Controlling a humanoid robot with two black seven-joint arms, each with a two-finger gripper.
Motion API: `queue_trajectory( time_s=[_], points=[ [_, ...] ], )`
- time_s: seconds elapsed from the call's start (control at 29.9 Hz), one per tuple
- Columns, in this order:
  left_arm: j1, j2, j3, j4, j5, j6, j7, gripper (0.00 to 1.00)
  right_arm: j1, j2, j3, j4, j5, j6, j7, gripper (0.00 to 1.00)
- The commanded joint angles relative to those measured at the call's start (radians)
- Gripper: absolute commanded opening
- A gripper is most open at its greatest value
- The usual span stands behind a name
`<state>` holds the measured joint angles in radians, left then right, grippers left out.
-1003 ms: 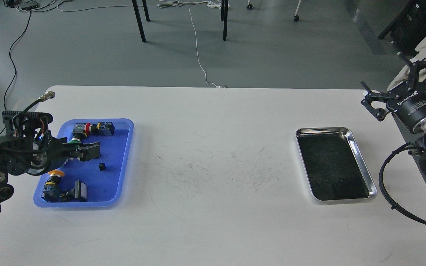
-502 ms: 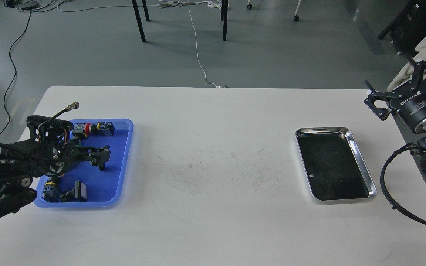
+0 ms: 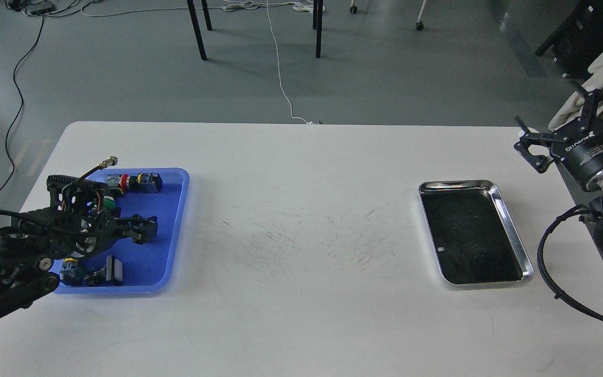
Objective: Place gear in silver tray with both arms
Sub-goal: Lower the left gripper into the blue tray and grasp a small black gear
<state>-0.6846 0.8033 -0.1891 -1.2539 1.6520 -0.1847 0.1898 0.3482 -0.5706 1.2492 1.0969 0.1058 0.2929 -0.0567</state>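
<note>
The silver tray (image 3: 456, 184) lies at the right of the white table, its dark bottom bare. My left gripper (image 3: 145, 230) is low over the blue plastic tray (image 3: 169, 209), at the spot where a small black gear lay. The gear is hidden behind the fingers. The dark fingers merge, so I cannot tell whether they are open or shut. My right gripper (image 3: 563, 125) is open and empty. It is held up off the table's right edge, beyond the far right corner of the silver tray.
The blue tray also holds a red-capped push-button switch (image 3: 133, 181), a black block (image 3: 113, 269) and a blue and yellow switch (image 3: 69, 273) partly under my left arm. A scuffed table surface (image 3: 306, 235) lies between the two trays. Chair legs and cables are on the floor beyond.
My left gripper has moved right and down over the blue tray and now covers the small black gear. My right gripper has barely shifted.
</note>
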Motion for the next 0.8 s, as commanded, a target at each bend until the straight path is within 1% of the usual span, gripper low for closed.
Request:
queue_trajectory(
  time_s=[0.0,0.2,0.23,0.3,0.4,0.57,0.77],
  points=[
    [0.000,-0.007,-0.003,0.027,-0.001,0.001,-0.007,0.79,0.000,0.000,0.000,0.000,0.000,0.000,0.000,0.99],
    [-0.001,-0.012,-0.003,0.065,-0.001,0.001,-0.027,0.77,0.000,-0.002,0.001,0.000,0.000,0.000,0.000,0.99],
    [-0.001,-0.012,-0.003,0.070,-0.003,0.001,-0.029,0.76,-0.001,-0.002,0.001,0.000,0.000,0.000,0.000,0.99],
    [0.000,-0.021,-0.001,0.085,-0.005,0.002,-0.029,0.70,-0.001,-0.002,0.001,-0.002,0.000,0.000,0.000,0.99],
    [0.000,-0.047,-0.001,0.102,-0.005,0.017,-0.029,0.68,0.000,-0.002,0.000,-0.002,0.000,0.000,0.000,0.99],
    [0.002,-0.050,0.000,0.103,-0.003,0.027,-0.029,0.66,0.000,-0.002,0.001,-0.002,0.000,0.002,0.000,0.99],
    [0.008,-0.050,-0.001,0.102,-0.001,0.027,-0.029,0.57,-0.001,-0.002,0.001,-0.002,0.000,0.000,0.000,0.99]
  ],
)
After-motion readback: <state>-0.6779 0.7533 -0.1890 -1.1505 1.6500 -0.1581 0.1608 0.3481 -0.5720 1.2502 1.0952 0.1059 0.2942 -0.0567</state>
